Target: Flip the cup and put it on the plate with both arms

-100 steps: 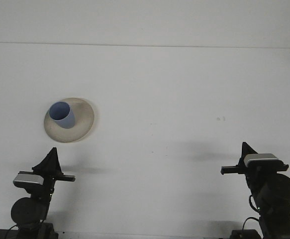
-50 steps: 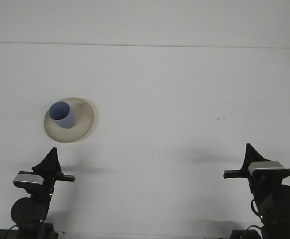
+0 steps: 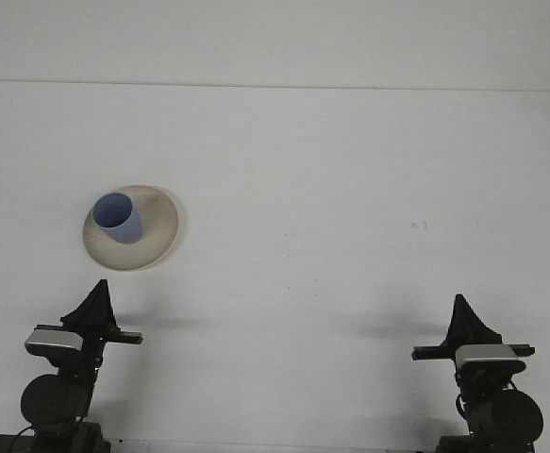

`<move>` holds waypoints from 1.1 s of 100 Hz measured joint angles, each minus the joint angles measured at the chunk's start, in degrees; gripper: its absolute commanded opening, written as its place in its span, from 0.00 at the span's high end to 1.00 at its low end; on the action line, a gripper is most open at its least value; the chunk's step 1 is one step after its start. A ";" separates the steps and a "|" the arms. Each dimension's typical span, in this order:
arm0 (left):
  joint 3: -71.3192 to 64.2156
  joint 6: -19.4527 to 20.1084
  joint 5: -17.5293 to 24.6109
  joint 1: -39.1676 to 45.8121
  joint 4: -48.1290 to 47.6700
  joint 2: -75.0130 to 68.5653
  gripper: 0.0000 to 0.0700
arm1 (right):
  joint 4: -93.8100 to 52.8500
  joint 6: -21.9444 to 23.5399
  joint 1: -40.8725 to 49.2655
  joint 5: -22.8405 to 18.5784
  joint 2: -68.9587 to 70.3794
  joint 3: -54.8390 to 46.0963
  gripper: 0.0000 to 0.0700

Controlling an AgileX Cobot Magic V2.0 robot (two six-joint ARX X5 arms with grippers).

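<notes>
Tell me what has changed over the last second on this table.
Only the right arm moved: its black pincer drew back toward the robot's base and sits lower in the front view than a second ago. It took hold of nothing and let go of nothing. The left pincer stayed put, and the blue cup stayed open side up on the round beige plate.

Blue cup [image 3: 118, 218] upright on beige plate [image 3: 158, 226], white table [image 3: 331, 189].

Bright, even light; soft faint shadows on table [image 3: 350, 189]; pic slightly soft, grainy, no glare.
</notes>
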 measured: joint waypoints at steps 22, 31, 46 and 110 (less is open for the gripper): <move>0.00 -0.02 0.00 0.00 -0.26 0.02 0.98 | 6.29 0.44 -0.66 0.02 0.00 -5.84 1.00; 0.00 0.00 0.00 0.00 -0.28 0.02 0.98 | 9.92 1.22 -0.68 0.02 0.00 -8.33 1.00; 0.00 0.00 0.00 0.00 -0.28 0.02 0.98 | 11.61 2.67 -0.68 0.02 0.00 -9.70 1.00; 0.00 -0.02 0.00 0.00 -0.28 0.02 0.98 | 12.41 2.91 -0.66 0.02 -0.07 -9.70 1.00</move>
